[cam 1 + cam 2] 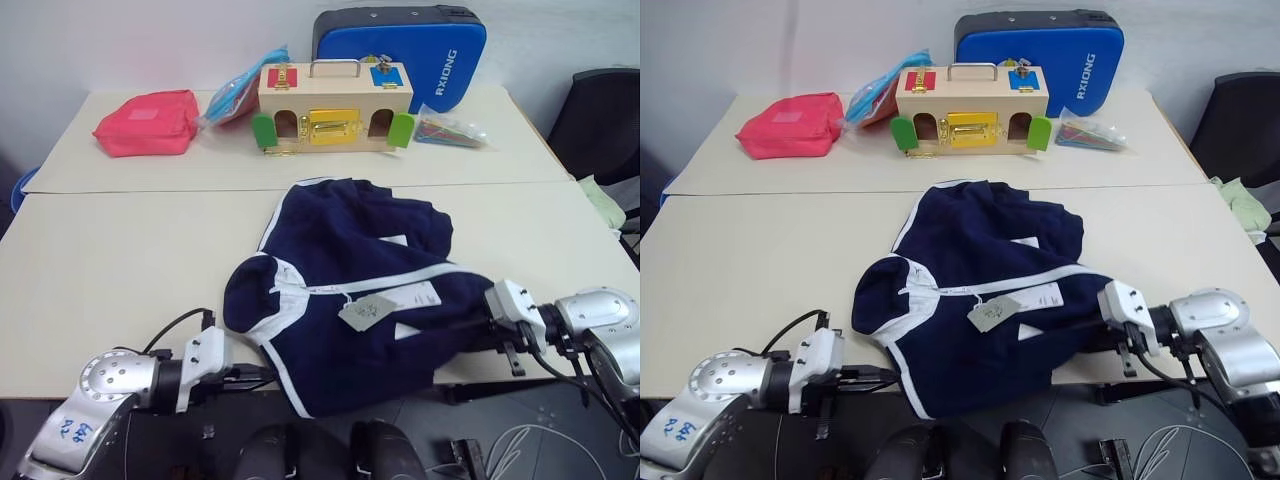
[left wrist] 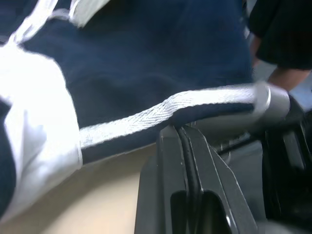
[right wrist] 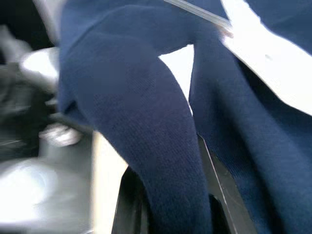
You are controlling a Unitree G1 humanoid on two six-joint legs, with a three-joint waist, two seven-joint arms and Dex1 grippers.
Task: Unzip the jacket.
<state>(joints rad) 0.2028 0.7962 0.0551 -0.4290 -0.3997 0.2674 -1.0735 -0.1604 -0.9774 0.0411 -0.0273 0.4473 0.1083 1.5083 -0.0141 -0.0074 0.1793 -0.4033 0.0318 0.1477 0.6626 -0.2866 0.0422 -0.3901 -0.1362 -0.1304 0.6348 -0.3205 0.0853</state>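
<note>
The navy jacket (image 1: 350, 250) lies crumpled on the near table, its lower part hanging over the front edge. A white zipper line (image 1: 400, 282) crosses it, with a paper hang tag (image 1: 362, 312) on top. At the front edge, my left gripper (image 1: 258, 378) is at the jacket's white-piped hem. The left wrist view shows its fingers (image 2: 168, 161) pressed together just under the piping (image 2: 161, 112), with nothing seen between them. My right gripper (image 3: 170, 195) is shut on a fold of navy fabric at the jacket's right side; in the head views the fabric hides its tips.
On the far table stand a wooden latch box (image 1: 335, 105), a pink pouch (image 1: 148, 122), a blue case (image 1: 400, 50) and a bag of coloured pieces (image 1: 452, 130). A dark chair (image 1: 600, 120) stands at the right. Bare tabletop (image 1: 110, 280) lies left of the jacket.
</note>
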